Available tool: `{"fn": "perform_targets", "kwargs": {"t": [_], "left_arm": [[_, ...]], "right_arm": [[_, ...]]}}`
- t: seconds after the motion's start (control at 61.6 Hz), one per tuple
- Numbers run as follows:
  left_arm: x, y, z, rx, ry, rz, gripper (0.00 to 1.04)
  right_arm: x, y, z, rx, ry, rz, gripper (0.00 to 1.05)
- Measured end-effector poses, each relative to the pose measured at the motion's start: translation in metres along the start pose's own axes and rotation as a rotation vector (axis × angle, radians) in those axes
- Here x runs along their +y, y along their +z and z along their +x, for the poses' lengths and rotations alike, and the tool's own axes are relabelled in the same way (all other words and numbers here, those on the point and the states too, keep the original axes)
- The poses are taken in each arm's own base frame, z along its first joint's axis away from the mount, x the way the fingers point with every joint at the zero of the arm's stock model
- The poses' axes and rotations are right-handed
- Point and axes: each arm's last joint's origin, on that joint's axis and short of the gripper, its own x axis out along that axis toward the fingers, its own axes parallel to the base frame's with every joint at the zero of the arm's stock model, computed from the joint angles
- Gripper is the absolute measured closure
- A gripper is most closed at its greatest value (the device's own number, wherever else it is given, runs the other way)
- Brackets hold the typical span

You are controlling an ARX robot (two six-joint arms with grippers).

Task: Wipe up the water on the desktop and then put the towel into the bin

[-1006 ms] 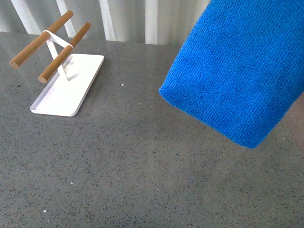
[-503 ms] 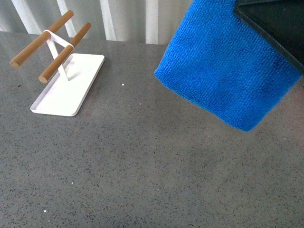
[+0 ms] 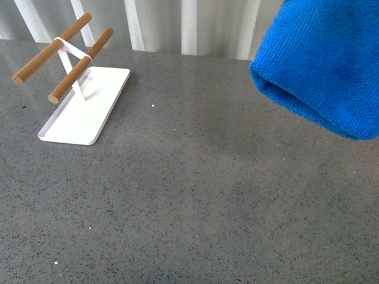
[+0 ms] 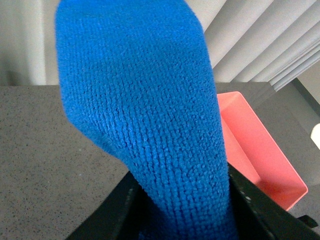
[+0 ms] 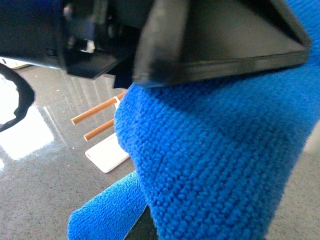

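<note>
Far left, a white tray (image 3: 83,118) carries 2 wooden rods (image 3: 50,50) on the grey counter (image 3: 177,195). Far right, the blue towel (image 3: 323,65) hangs clear above the counter, clamped between the fingers of the right hand. A pink bin (image 4: 260,150) sits on the counter beyond the towel. The towel hides most of the right hand (image 5: 145,227).

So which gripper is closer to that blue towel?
Right gripper: its fingers clamp the towel between them. The left gripper sits close against it too, but its fingers are opening.
</note>
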Motion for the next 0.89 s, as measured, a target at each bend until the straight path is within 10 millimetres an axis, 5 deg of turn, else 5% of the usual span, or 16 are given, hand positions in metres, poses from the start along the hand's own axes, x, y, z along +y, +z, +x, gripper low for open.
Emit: {"fn": "perform_targets", "kwargs": {"t": [0.195,0.341,0.503,0.649,0.827,0.892], "left_arm": [[0.027,0.002,-0.008,0.006,0.047,-0.023,0.34],[0.096,0.014,-0.046,-0.019,0.151,-0.075,0.05],[0.153,0.010,-0.122,-0.056,0.269,-0.092,0.07],[0.148,-0.032,-0.211,-0.066,0.261,-0.089,0.07],[0.136,-0.056,-0.246,-0.095,0.283,-0.073,0.08],[0.137,-0.069,-0.251,-0.309,0.456,0.105,0.22]], "right_arm": [[-0.013,0.005,-0.013,-0.007,-0.055,-0.002,1.01],[-0.029,0.010,-0.030,-0.018,-0.126,0.001,1.01],[-0.043,0.007,-0.042,0.000,-0.192,0.004,1.01],[-0.051,-0.007,-0.046,0.030,-0.217,0.023,1.01],[-0.051,-0.014,-0.046,0.050,-0.227,0.029,1.01],[-0.049,-0.016,-0.045,0.055,-0.219,0.027,1.01]]}}
